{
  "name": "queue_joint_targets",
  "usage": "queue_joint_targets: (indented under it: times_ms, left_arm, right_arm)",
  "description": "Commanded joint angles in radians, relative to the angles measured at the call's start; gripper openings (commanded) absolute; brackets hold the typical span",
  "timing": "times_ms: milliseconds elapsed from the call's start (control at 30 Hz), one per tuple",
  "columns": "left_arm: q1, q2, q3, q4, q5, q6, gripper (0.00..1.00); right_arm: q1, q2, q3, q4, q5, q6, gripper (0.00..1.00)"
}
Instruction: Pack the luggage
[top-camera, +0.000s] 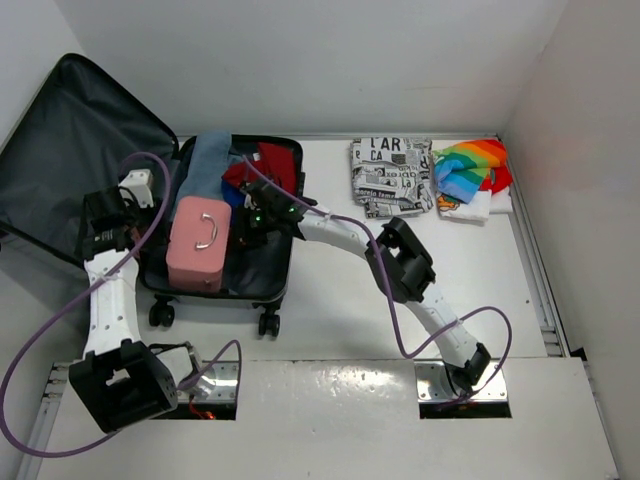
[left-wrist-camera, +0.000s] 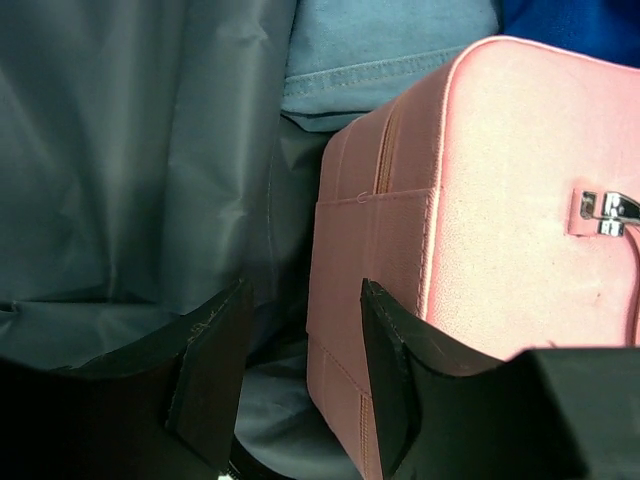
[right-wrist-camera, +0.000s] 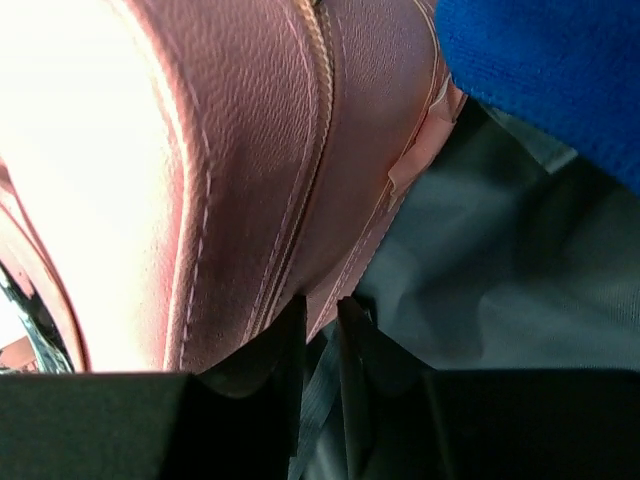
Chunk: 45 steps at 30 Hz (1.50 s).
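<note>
Our left gripper (left-wrist-camera: 304, 310) is released, its jaws apart over black lining, with the pink case (left-wrist-camera: 500, 200) just beside its right finger. Our right gripper (right-wrist-camera: 321, 312) is barely parted, a slit between the fingers, grasping nothing we can make out. The pink case rises ahead to its left, a blue cloth (right-wrist-camera: 560, 70) ahead to its right. The luggage (top-camera: 262, 275) lies open beneath both grippers, its lid (top-camera: 70, 150) tilted back beyond the left one

The top view was bright and even, with glare on the table (top-camera: 330, 385) along its near edge; the luggage (top-camera: 80, 140) lid was dark. In the right wrist view the pink case (right-wrist-camera: 90, 150) was overexposed, and both wrist views were blurred at the bottom.
</note>
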Motion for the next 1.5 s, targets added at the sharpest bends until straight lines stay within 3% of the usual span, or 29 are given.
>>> queue_joint_targets:
  times_ms: [0,300,500,600,800,1167,1467]
  left_arm:
    - [0.013,-0.032,0.015,-0.051,0.083,0.018,0.53]
    - [0.031,-0.032,0.045,-0.042,0.068,0.020,0.53]
    - [0.056,0.008,0.022,-0.014,-0.006,0.020,0.65]
    - [0.065,0.019,0.000,-0.003,0.023,0.031,0.67]
    - [0.065,-0.003,-0.065,-0.026,0.232,0.044,0.58]
    - [-0.094,-0.061,-0.017,-0.052,0.236,-0.006,0.55]
    - [-0.320,-0.040,0.001,-0.039,0.100,-0.104,0.52]
  right_arm:
    - [0.050,-0.025,0.088,0.235,-0.036,-0.013,0.21]
    - [0.095,-0.047,0.067,0.349,-0.080,-0.022,0.21]
    - [0.124,-0.028,0.045,0.289,-0.049,0.007,0.21]
    - [0.124,-0.025,0.006,0.282,-0.057,0.045,0.21]
    - [0.120,-0.128,-0.085,0.342,-0.063,-0.016,0.17]
    - [0.074,-0.263,-0.120,0.357,-0.109,-0.033,0.13]
    - [-0.026,-0.358,-0.154,0.291,-0.117,0.035,0.12]
